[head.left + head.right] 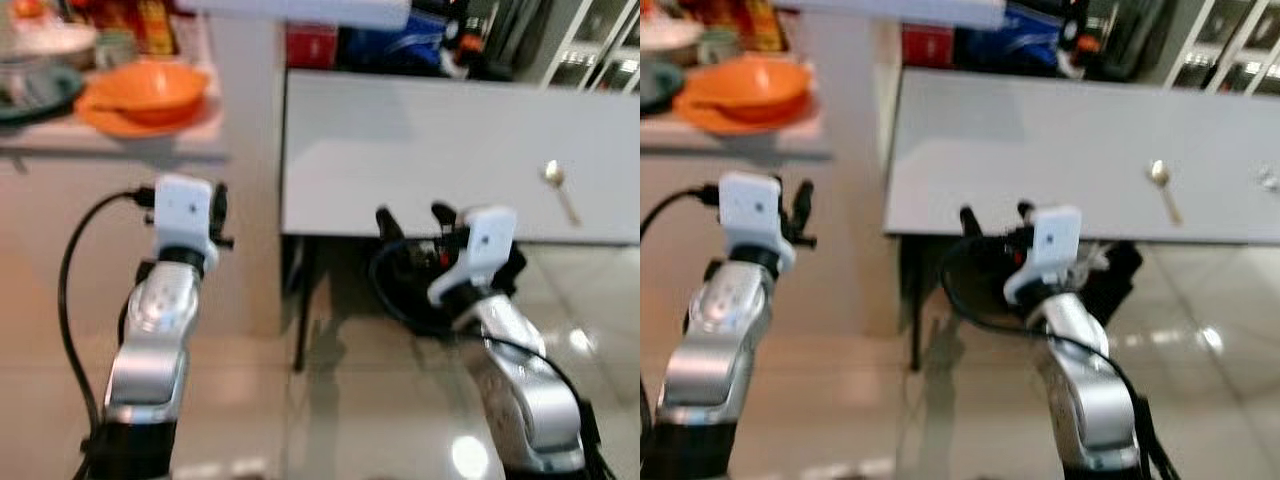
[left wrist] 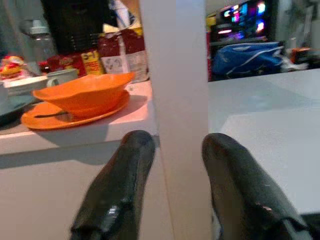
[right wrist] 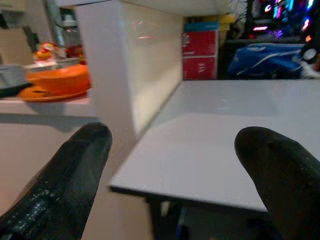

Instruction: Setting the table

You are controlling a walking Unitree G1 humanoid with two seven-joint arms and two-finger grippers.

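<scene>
An orange bowl (image 1: 150, 86) sits on an orange plate (image 1: 112, 117) on a counter (image 1: 120, 142) at the upper left, also seen as the orange bowl (image 2: 82, 92) in the left wrist view. A metal spoon (image 1: 559, 186) lies on the white table (image 1: 430, 150), toward its right side. My left gripper (image 1: 220, 205) is raised in front of the counter's face and stands open with nothing in it; its fingers (image 2: 120, 185) frame a white pillar. Just before the table's near edge, my right gripper (image 1: 413, 220) is wide open and holds nothing, its fingers (image 3: 75, 165) pointing at the table.
A dark plate (image 1: 35, 95), a white bowl (image 1: 55, 40) and a cup (image 1: 115, 45) crowd the counter behind the orange dishes. A red box (image 1: 312, 45) and a blue bag (image 3: 265, 60) stand beyond the table. A dark table leg (image 1: 300, 300) rises from the glossy tile floor (image 1: 330, 400).
</scene>
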